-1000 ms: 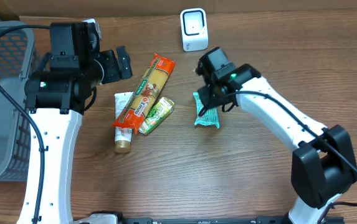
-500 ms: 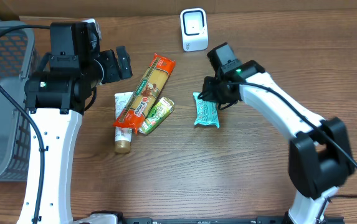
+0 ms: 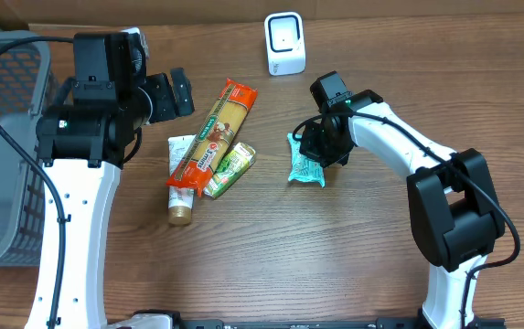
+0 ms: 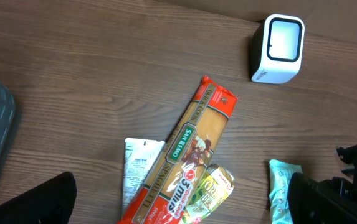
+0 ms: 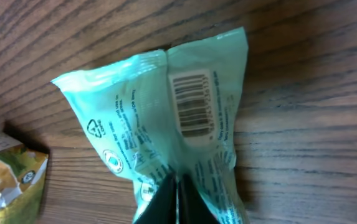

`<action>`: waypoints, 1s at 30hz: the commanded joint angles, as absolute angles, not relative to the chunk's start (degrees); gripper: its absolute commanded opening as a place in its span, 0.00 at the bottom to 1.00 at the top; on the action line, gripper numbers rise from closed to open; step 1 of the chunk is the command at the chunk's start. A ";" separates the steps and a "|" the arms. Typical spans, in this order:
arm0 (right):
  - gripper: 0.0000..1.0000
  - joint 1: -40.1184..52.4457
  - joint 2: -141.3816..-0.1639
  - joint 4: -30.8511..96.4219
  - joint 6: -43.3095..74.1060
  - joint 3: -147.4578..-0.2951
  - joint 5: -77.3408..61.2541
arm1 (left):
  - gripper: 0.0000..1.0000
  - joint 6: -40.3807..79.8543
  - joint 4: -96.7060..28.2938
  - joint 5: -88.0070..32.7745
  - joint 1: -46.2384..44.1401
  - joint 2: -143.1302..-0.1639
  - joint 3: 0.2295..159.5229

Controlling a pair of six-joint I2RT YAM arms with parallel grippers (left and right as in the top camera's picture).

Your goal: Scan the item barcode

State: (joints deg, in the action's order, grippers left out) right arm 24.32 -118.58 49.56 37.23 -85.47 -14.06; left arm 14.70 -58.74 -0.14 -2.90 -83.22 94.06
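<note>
**Right pincer pinches the teal packet, barcode up**

The teal packet (image 3: 305, 167) lies on the table (image 3: 353, 265) right of centre in the overhead view, below the white scanner (image 3: 284, 43) at the top edge. The right pincer (image 5: 177, 186) is closed almost completely, and the wrist view suggests it has nipped a thin fold of the wrapper. The barcode (image 5: 192, 106) faces up, just above the fingertips. The left pincer (image 3: 177, 94) hangs at the upper left, spread wide and holding nothing.

To do this step well, lift slowly, since a pinch on loose film could slip. Then carry the packet up the frame and turn it so the barcode faces the scanner's window flat and uncreased.

A second ago the right pincer stood partly open over the packet's upper end. It is now closed, its wrist sits a little further right, and the packet has shifted slightly the same way. The left arm has not moved.
</note>
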 commanded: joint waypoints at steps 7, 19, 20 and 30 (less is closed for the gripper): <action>0.72 23.66 -119.72 49.67 34.81 -85.56 -17.82 | 1.00 15.44 -58.67 0.62 -2.92 -83.24 94.54; 0.89 23.03 -119.24 60.93 17.15 -94.91 -19.97 | 1.00 15.44 -58.67 0.60 -2.92 -83.24 94.54; 0.89 23.03 -118.93 63.07 16.32 -96.84 -17.91 | 0.99 15.44 -58.67 0.60 -2.92 -83.24 94.54; 0.84 29.85 -118.76 66.76 8.54 -98.41 -3.20 | 1.00 15.44 -58.67 0.60 -2.92 -83.24 94.54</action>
